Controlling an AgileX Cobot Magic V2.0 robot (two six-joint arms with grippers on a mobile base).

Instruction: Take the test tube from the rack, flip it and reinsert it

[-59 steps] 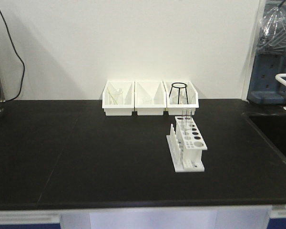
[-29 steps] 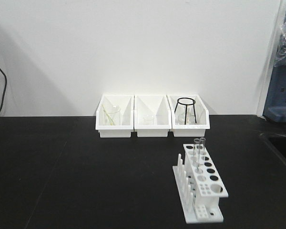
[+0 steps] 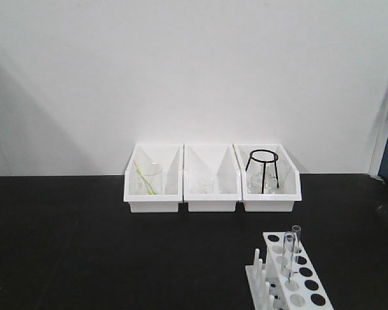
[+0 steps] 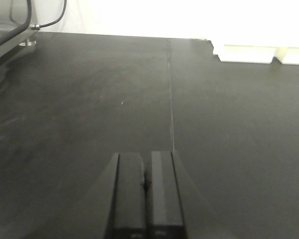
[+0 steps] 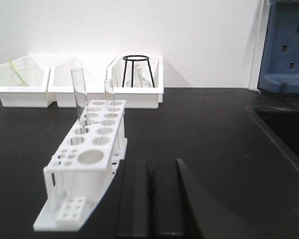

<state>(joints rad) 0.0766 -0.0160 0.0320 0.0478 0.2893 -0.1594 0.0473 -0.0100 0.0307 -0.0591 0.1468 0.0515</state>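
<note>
Left gripper [image 4: 146,195] and right gripper [image 5: 150,199] are hovering, fingers pinched together, over the black benchtop [image 4: 229,124]; 2 test tubes [image 5: 78,94] are standing in the rack [image 5: 77,169].

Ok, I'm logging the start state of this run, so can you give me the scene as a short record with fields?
rack: white, on the black counter, untouched
test tubes: two, clear, upright in holes toward the rack's far end
left gripper: shut, empty, over bare counter
right gripper: shut, empty, next to the rack's near end
bins: three, white, in a row at the back of the counter
bin contents: beaker with a yellow-green stick; small beaker; black wire tripod
</note>
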